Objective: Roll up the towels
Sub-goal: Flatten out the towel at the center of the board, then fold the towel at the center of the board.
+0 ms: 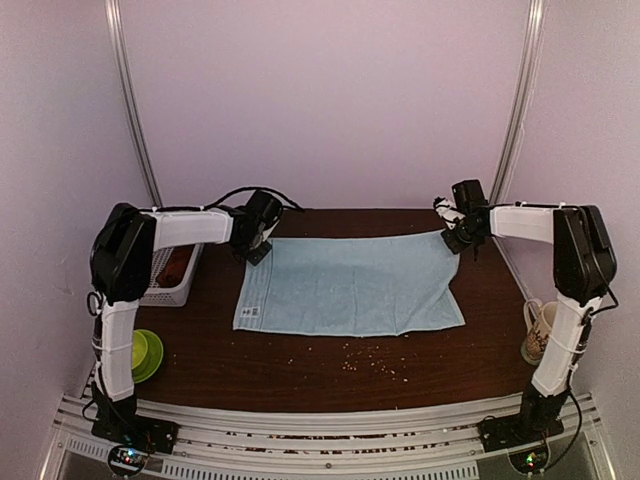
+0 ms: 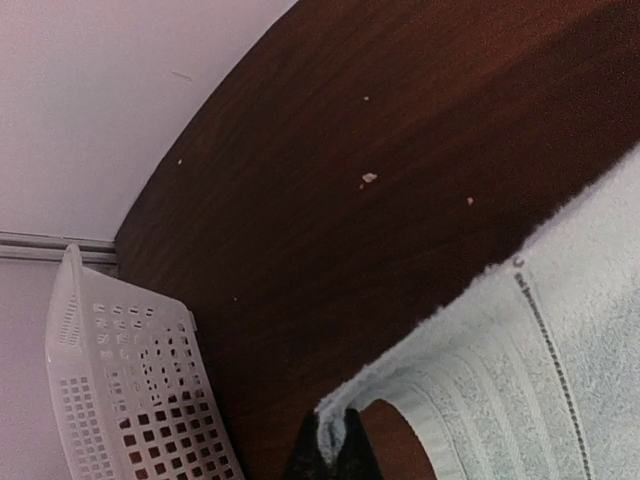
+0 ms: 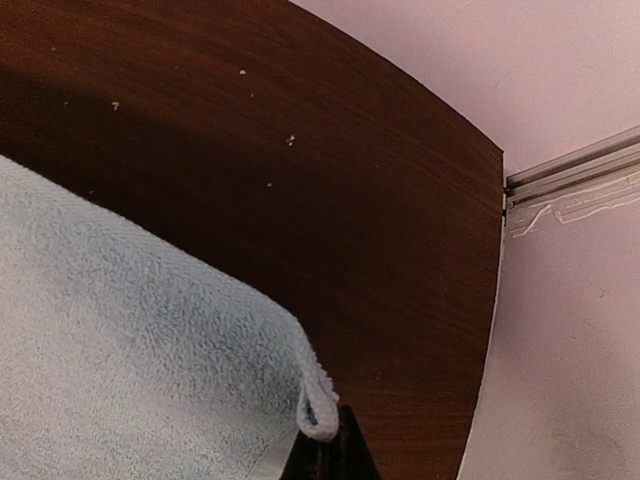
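Observation:
The pale light-blue towel lies spread flat across the back half of the dark table. At its far left corner my left gripper is shut on the cloth. The left wrist view has the corner pinched and lifted a little between the left gripper's black fingers. My right gripper is shut on the far right corner. In the right wrist view that corner folds over the right gripper's tips. Something rust-red, likely the other towel, lies in the basket.
A white perforated basket stands at the table's left edge, also in the left wrist view. A green bowl sits at the near left, and a mug at the right edge. Crumbs are scattered in front of the towel.

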Robot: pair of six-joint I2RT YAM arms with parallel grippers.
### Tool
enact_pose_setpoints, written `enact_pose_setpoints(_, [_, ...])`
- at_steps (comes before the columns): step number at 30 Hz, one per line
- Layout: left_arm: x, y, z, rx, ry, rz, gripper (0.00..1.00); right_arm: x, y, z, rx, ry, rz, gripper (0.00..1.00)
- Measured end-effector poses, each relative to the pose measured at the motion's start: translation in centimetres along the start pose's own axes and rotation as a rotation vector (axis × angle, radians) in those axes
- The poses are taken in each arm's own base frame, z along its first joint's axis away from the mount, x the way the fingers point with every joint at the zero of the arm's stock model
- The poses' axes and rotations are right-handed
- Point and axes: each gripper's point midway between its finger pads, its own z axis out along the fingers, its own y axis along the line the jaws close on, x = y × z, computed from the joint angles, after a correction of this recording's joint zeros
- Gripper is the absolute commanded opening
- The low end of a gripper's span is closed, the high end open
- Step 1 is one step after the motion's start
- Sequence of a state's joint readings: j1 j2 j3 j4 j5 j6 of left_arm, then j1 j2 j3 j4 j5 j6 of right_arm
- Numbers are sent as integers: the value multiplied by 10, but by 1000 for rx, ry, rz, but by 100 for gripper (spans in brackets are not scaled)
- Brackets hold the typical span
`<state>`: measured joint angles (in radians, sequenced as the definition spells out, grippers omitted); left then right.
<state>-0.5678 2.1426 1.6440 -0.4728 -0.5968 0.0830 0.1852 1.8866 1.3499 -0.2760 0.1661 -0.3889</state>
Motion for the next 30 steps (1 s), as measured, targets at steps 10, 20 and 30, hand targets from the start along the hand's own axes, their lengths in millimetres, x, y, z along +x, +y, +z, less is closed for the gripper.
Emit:
enact_pose_setpoints(10, [-52,32,23,-113,-91,-32,0,-24,-15,45,119,-16,-1,0])
enact_pose_setpoints(20, [-37,17,38,-120,-97,48,0,-34,-15,38,104,-59,-89,0])
enact_pose_setpoints(30, [2,8,30,-77,-60,95,0,-29,-12,-24,14,-152,-170,0])
